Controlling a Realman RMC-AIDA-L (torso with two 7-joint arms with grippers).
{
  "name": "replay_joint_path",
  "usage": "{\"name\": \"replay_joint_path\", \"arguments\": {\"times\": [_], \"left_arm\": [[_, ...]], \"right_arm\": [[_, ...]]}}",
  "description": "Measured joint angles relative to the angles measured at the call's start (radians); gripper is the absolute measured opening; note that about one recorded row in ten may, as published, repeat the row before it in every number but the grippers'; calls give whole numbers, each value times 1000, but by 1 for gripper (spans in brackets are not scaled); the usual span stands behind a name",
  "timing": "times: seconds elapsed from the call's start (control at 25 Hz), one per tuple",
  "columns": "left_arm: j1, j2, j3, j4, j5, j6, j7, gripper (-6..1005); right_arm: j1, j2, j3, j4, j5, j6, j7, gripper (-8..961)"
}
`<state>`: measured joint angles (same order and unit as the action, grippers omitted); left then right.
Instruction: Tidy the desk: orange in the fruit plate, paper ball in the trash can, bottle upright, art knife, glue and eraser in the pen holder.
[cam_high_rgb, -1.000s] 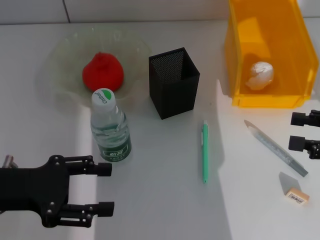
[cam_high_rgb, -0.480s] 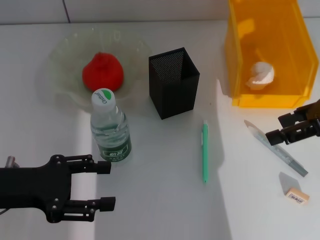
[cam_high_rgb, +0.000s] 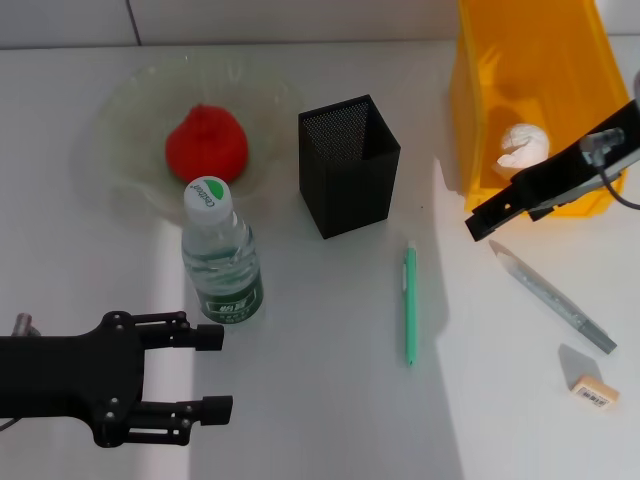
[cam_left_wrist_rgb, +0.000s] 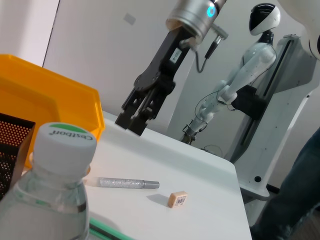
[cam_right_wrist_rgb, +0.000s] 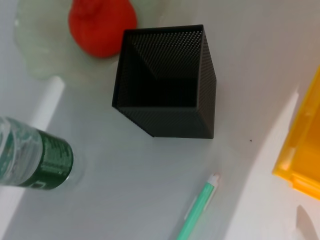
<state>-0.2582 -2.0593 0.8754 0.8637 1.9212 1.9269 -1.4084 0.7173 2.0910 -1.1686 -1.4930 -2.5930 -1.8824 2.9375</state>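
White surface (cam_high_rgb: 330, 400) all around, and only part of the tidying looks done. The orange (cam_high_rgb: 206, 144) sits in the pale-green glass fruit plate (cam_high_rgb: 120, 110), and the paper ball (cam_high_rgb: 524, 145) is inside the orange-yellow trash can (cam_high_rgb: 480, 90). The bottle (cam_high_rgb: 220, 255) stands upright just in front of the plate, cap up, green label facing the camera.

The black mesh pen holder (cam_high_rgb: 348, 165) stands between the plate and the trash can. In the right wrist view I can look straight down into it, but it's too dark in there to tell what's inside.

Lying flat on the surface: a mint-green pen-shaped thing (cam_high_rgb: 409, 303) in front of the holder, a silvery art knife (cam_high_rgb: 552, 296) further right near the trash can, and the little beige eraser (cam_high_rgb: 594, 391) with its barcode sticker just past the knife's near end. None of the 3 touch each other.

The left gripper (cam_high_rgb: 212, 372) is low at the near left, just in front of the bottle, its 2 fingers (cam_high_rgb: 195, 338) spread apart with nothing between them. The right gripper (cam_high_rgb: 478, 226) hangs over the front of the trash can, above the knife's tip. From the left wrist view it's off the surface, but I can't tell how wide it's spread or whether it's got anything.
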Motion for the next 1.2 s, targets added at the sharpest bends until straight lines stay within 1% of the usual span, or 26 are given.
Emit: {"name": "replay_joint_path", "arguments": {"times": [0.08,0.16,0.2,0.24,0.36,0.48,0.56,0.72,0.84,1.12,1.2], "left_arm": [[0,1,0,4,2,-1,-4,769],[2,1,0,13,3,-1,-5,768],[4,1,0,15,4,-3,0,768],[4,2,0,14,4,-6,4,768],[5,2,-1,14,8,-15,16,768],[-1,0,-1,16,23,-17,16,768],[-8,-1,0,18,29,-19,16,768],[-22,-2,7,18,30,-30,17,768],[-27,-2,8,19,30,-36,18,768],[-29,-2,8,14,31,-37,29,769],[-28,-2,8,12,32,-39,37,769]], "right_arm": [[9,1,-19,58,7,53,17,749],[16,2,-2,112,31,77,20,748],[28,1,28,185,64,94,20,747],[28,1,28,185,64,94,20,746],[44,-5,69,273,78,115,20,744],[68,-8,77,323,70,123,20,743],[92,-9,83,357,44,119,20,741],[168,-9,120,431,-54,103,20,739],[219,-9,129,483,-99,108,20,737],[319,-6,146,602,-152,143,23,732],[338,-4,147,633,-159,159,23,731]]}}
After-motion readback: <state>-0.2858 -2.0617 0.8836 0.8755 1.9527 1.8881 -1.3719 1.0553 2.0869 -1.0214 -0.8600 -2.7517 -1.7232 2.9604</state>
